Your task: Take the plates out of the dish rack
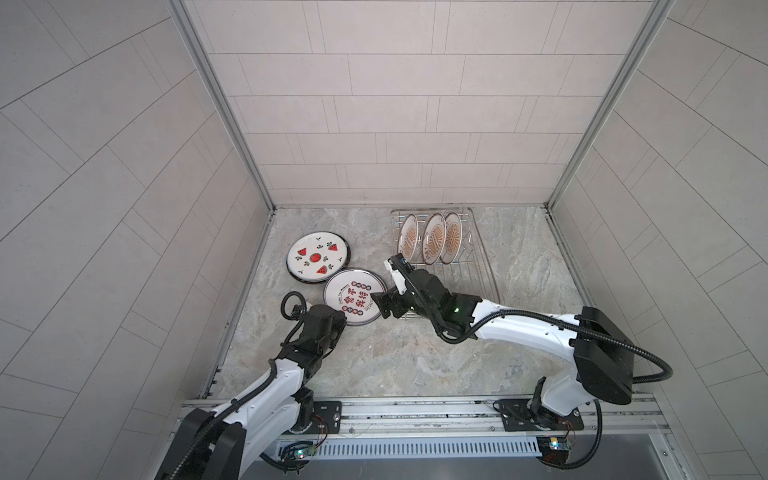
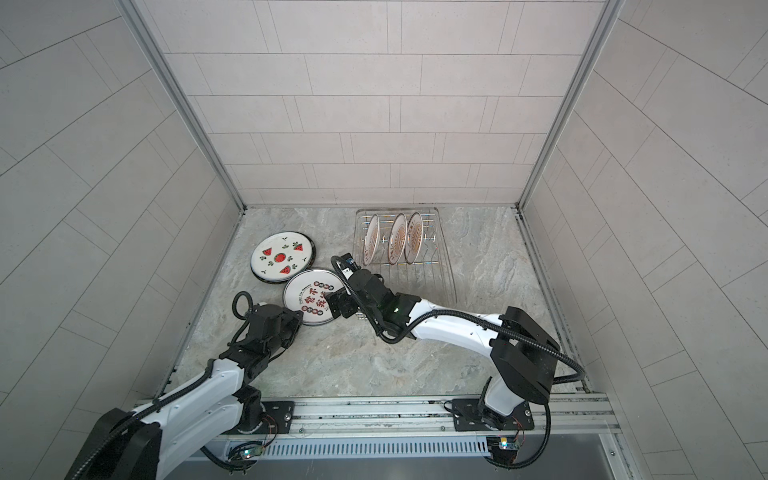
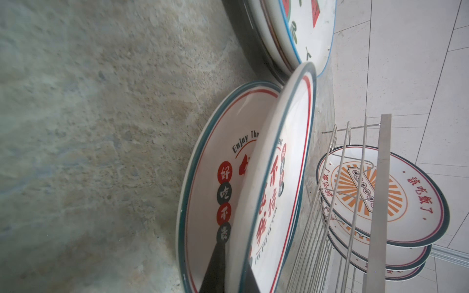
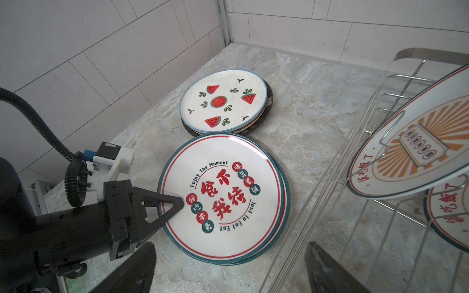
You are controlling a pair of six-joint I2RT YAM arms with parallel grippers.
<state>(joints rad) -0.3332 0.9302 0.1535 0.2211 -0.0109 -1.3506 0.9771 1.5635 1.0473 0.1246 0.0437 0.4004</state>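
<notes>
Three orange-sunburst plates stand upright in the silver wire dish rack at the back right. Left of it, a red-character plate lies on a matching one. My left gripper is shut on the upper plate's near rim; in the left wrist view this plate is tilted up off the lower one. My right gripper hovers open over that plate's rack-side edge, holding nothing.
A watermelon-print plate tops a stack of plates at the far left, touching the red-character pair. The rack's near half holds only bare prongs. Tiled walls close the marble counter on three sides.
</notes>
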